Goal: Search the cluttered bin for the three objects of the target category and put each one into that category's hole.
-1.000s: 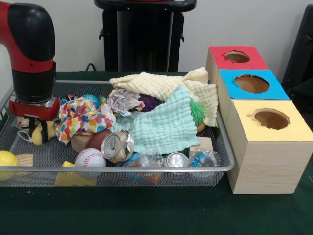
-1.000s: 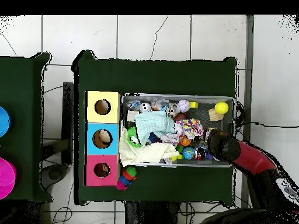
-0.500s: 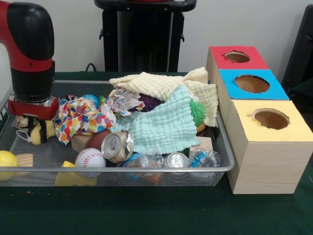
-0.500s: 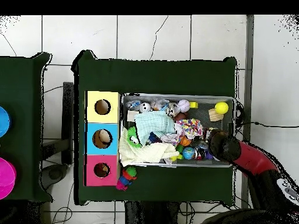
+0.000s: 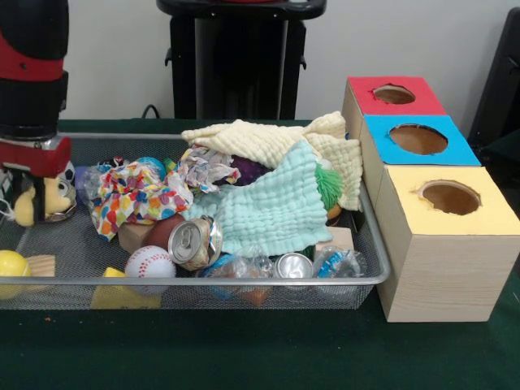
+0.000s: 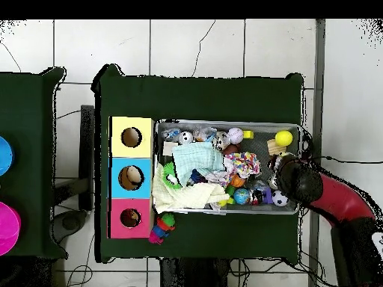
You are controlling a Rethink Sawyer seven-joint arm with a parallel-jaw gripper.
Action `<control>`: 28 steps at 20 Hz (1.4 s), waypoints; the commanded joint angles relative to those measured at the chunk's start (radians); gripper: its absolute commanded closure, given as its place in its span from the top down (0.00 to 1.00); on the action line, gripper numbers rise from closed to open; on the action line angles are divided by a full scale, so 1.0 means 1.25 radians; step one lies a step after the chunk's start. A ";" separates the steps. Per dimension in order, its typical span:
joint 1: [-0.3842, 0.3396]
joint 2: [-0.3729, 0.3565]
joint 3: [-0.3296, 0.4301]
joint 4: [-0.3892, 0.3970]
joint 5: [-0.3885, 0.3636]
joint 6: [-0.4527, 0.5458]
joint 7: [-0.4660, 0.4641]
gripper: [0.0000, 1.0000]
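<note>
My gripper hangs at the left end of the wire mesh bin, shut on a yellow soft toy that is lifted a little off the mesh. In the overhead view the arm covers the bin's right end and hides the toy. Three boxes stand in a row beside the bin, each with a round hole: red, blue and yellow. In the bin lie a baseball, a crushed can and a yellow ball.
A mint cloth, a pale yellow cloth and a colourful cloth cover the bin's middle. A small soccer ball lies next to the arm. A red and green toy lies outside the bin near the red box.
The gripper has risen and shifted toward the bin's end wall, taking the yellow soft toy off the mesh. A small soccer ball now shows where the arm was.
</note>
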 commanded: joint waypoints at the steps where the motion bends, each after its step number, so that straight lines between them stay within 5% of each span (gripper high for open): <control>1: 0.018 -0.087 0.106 0.054 -0.014 0.106 -0.032 0.00; 15: 0.096 -0.157 0.066 0.157 0.075 0.137 0.125 0.00; 28: 0.193 -0.222 0.003 0.208 0.235 0.225 0.206 0.00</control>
